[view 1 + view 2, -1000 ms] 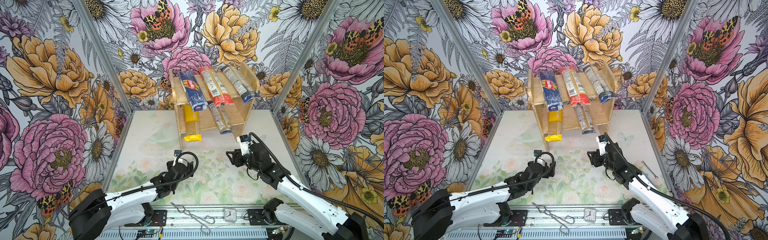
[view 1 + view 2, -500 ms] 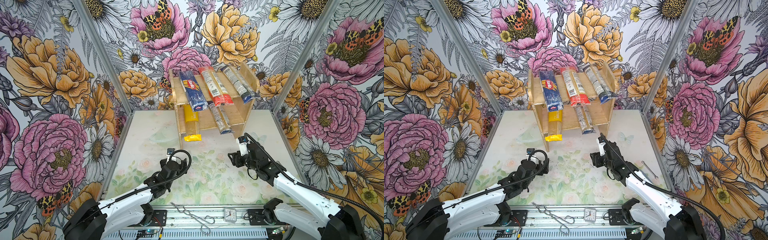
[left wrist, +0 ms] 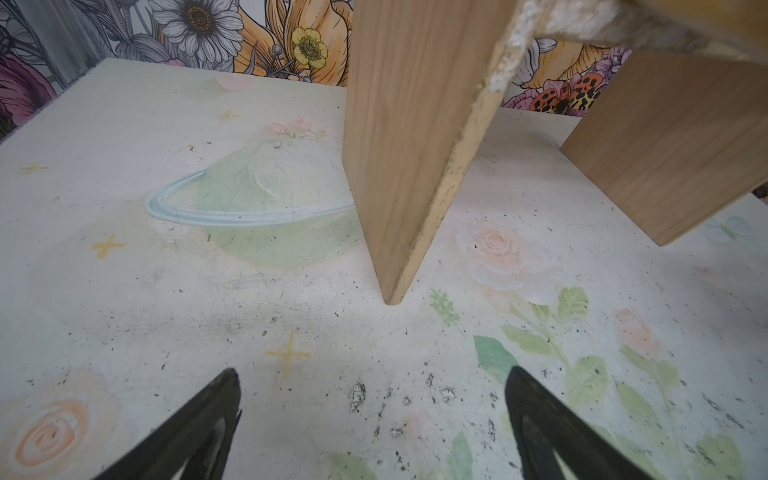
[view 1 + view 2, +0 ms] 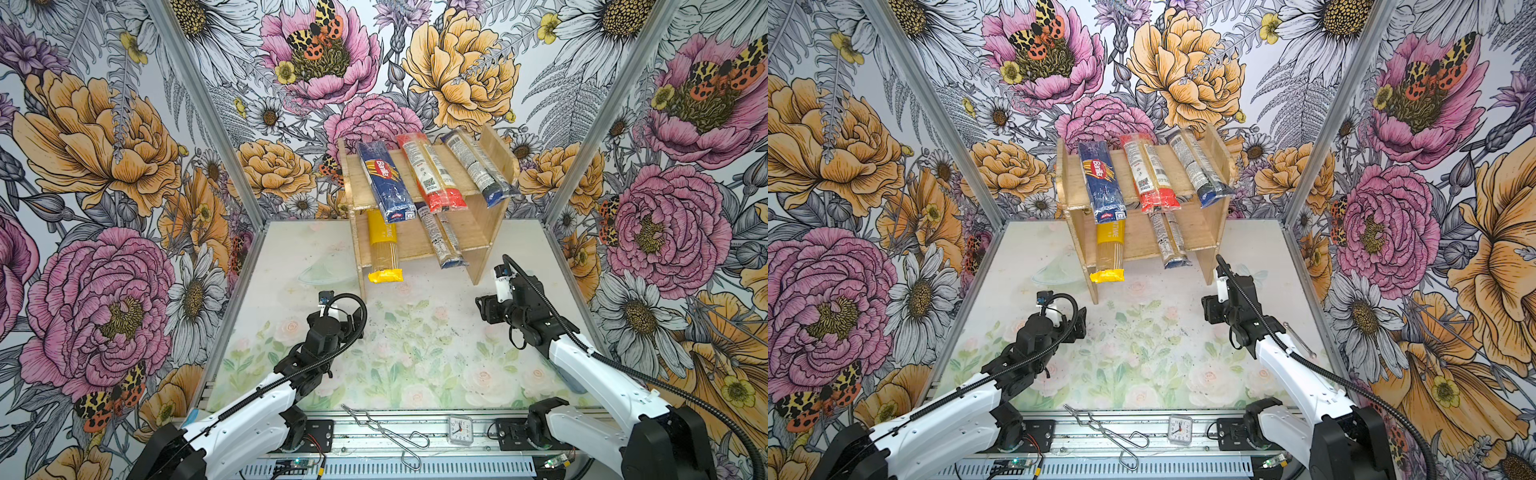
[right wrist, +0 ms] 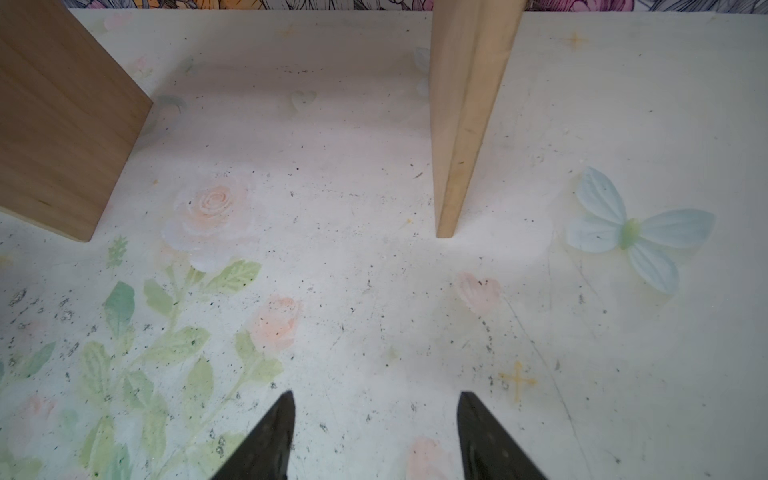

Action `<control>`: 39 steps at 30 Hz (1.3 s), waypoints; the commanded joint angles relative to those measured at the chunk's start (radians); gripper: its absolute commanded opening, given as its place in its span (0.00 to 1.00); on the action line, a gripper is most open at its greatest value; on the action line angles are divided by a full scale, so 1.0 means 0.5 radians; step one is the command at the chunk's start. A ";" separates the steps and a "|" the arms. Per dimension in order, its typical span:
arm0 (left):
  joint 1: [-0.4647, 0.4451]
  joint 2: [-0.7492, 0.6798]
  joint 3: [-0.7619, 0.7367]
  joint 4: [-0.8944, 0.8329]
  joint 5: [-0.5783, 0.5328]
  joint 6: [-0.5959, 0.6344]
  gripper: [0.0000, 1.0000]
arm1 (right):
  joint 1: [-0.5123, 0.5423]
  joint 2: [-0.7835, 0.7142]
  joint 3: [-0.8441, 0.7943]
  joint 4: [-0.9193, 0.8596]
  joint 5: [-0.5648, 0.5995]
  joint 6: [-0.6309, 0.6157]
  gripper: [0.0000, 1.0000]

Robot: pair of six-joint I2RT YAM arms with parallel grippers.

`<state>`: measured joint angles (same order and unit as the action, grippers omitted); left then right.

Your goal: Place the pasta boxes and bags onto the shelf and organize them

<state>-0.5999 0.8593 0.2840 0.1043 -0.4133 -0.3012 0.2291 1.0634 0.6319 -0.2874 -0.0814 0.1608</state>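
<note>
Both top views: a pale flower-printed worktop is enclosed by floral walls. The shelf stands at the rear and carries all five pasta packs.

Left wrist view: the left claw is spread fully and holds nothing.

Right wrist view: the right claw is about half spread and holds nothing.

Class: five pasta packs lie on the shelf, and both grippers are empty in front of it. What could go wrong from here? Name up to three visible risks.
1. The yellow pack overhangs the lower board's front edge; it might slide off.
2. The Barilla pack and red-ended pack jut past the upper board; a jolt could tip them.
3. The right gripper sits close to a side panel of the shelf; a forward move might bump it.
</note>
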 commanded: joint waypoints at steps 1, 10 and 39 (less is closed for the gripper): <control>0.084 0.001 -0.047 0.148 0.101 0.093 0.99 | -0.075 0.028 0.060 0.065 -0.012 -0.082 0.63; 0.352 0.130 -0.061 0.388 0.291 0.124 0.99 | -0.290 0.057 -0.019 0.287 -0.159 -0.125 0.63; 0.951 0.067 0.088 0.517 0.365 0.481 0.99 | -0.461 0.694 -0.181 1.340 -0.030 -0.226 0.63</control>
<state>-0.1661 0.9131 0.3641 0.3096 -0.2520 -0.1032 0.0051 1.3964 0.5571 0.2714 -0.0994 0.0578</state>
